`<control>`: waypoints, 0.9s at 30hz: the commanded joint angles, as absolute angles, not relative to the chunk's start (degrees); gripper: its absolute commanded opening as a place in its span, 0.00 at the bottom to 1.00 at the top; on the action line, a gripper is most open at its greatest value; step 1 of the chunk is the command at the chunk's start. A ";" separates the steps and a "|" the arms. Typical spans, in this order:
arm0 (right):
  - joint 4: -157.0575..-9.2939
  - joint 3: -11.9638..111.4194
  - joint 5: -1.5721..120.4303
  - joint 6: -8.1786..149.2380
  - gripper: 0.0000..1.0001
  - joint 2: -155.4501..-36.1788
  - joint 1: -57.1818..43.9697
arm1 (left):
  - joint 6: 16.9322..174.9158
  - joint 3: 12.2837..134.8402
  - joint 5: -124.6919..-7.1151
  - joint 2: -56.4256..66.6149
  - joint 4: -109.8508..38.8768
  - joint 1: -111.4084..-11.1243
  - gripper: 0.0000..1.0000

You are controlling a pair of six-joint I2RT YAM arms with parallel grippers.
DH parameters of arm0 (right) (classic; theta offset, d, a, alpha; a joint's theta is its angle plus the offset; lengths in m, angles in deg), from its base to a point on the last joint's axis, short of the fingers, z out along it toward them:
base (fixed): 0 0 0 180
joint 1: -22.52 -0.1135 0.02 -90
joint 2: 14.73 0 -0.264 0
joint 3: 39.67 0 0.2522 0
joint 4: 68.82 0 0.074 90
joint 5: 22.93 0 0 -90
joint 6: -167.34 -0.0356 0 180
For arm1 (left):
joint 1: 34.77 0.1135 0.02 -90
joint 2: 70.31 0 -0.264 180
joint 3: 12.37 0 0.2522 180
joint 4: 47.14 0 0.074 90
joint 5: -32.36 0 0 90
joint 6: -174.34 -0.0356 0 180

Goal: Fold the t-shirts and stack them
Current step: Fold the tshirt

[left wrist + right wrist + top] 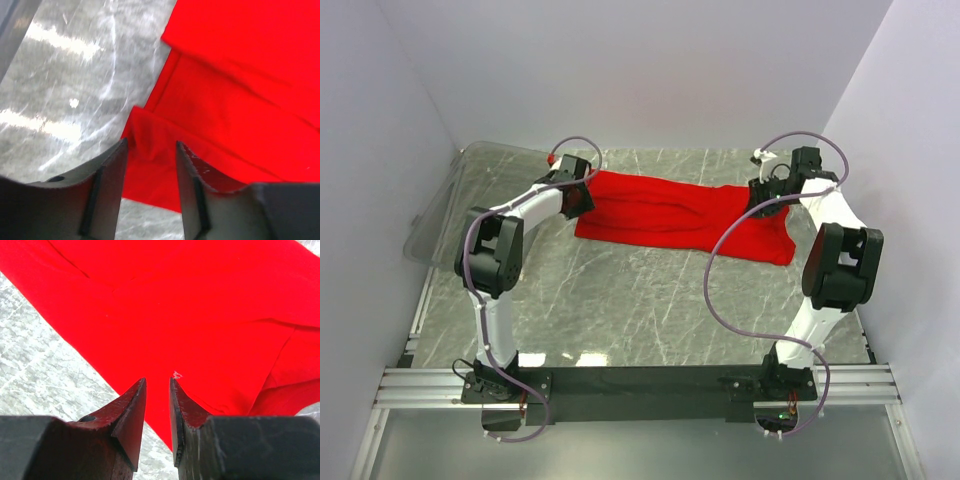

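Note:
The red t-shirt (670, 215) lies as a long folded band across the far middle of the table. My left gripper (582, 197) is at its left end. In the left wrist view it (150, 142) is open, its jaws straddling a slightly bunched corner of the shirt (240, 90). My right gripper (767, 205) is at the shirt's right end. In the right wrist view it (157, 380) stands narrowly open just over the shirt's (190, 305) near edge, with fabric and table showing through the gap.
A clear plastic bin (440, 205) stands at the far left, beside the left arm. Grey marble tabletop (640, 310) lies between the shirt and the arm bases. White walls close in the back and both sides.

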State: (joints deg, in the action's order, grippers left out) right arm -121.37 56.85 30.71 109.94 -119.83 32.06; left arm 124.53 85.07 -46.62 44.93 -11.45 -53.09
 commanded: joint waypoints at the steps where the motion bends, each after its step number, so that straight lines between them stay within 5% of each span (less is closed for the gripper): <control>1: -120.46 55.92 29.54 109.69 0.33 -116.34 32.63 | 125.04 88.49 -44.90 46.58 -11.24 -53.22 0.44; 13: -121.69 57.41 28.49 109.69 0.32 -117.21 34.21 | 123.89 88.84 -46.39 46.85 -11.41 -52.96 0.01; 27: -121.60 56.80 28.40 109.95 0.32 -117.04 34.65 | 128.29 88.76 -47.45 45.44 -14.75 -50.15 0.01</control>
